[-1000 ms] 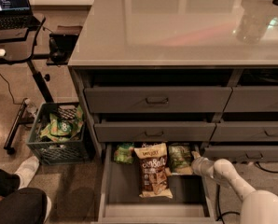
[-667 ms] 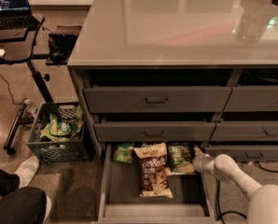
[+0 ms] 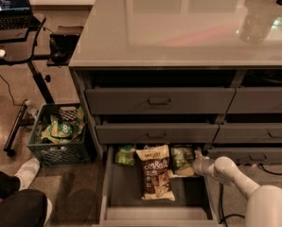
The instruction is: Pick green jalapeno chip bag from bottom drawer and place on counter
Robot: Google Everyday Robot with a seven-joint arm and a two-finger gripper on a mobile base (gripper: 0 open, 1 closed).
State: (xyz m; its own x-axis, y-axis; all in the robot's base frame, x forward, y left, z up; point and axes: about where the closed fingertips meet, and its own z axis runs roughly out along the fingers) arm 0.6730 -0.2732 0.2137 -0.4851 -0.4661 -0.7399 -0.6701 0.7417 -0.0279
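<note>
The bottom drawer (image 3: 131,197) is pulled open below the cabinet. In it lie a larger brown-and-cream bag (image 3: 155,172) in the middle, a brighter green bag (image 3: 126,155) at the back left, and the muted green jalapeno chip bag (image 3: 180,157) at the back right, with a pale cream edge toward the front. My gripper (image 3: 198,164) reaches in from the right over the drawer's right side and sits right at the jalapeno bag's right edge. My white arm (image 3: 235,176) runs off to the lower right. The glossy counter (image 3: 179,27) tops the cabinet.
Shut drawers with bar handles (image 3: 159,101) sit above the open one. A green crate (image 3: 58,136) with bags stands on the floor at the left. A black desk with a laptop (image 3: 8,4) is at the far left. A person's leg and white sock (image 3: 25,174) are at the lower left.
My gripper has moved a little left, further into the drawer and closer to the jalapeno bag. The bags have not moved.
</note>
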